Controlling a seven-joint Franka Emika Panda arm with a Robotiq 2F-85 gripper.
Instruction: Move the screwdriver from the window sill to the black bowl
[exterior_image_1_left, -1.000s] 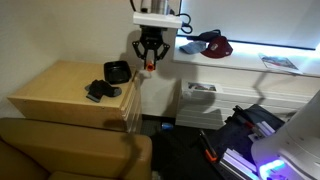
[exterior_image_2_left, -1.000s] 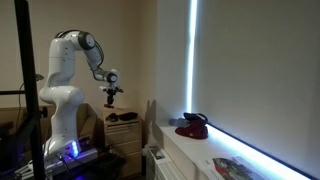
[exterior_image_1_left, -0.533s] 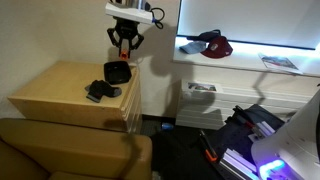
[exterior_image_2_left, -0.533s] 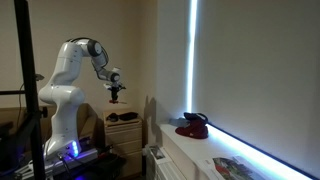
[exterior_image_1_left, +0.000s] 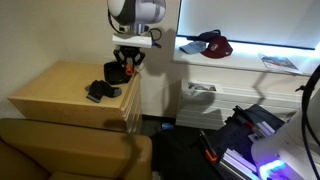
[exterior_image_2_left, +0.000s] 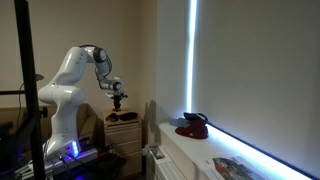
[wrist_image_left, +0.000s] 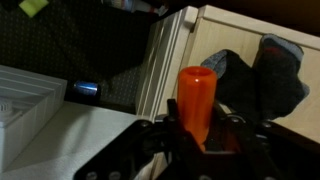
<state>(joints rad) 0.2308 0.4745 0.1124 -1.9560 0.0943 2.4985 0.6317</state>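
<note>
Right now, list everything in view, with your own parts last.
screwdriver: one, orange handle, held in the gripper
black bowl: one, black, on the cabinet, just below the gripper
socks: one pair, black and grey, on the cabinet beside the bowl
cabinet: one, light wood, by the wall
caps: three, dark red, black and grey-blue, on the window sill
magazine: one, pale, further along the sill
window sill: one, white
sofa: one, brown, in the foreground
arm: one, white
gripper: one, black, shut on the screwdriver
</note>
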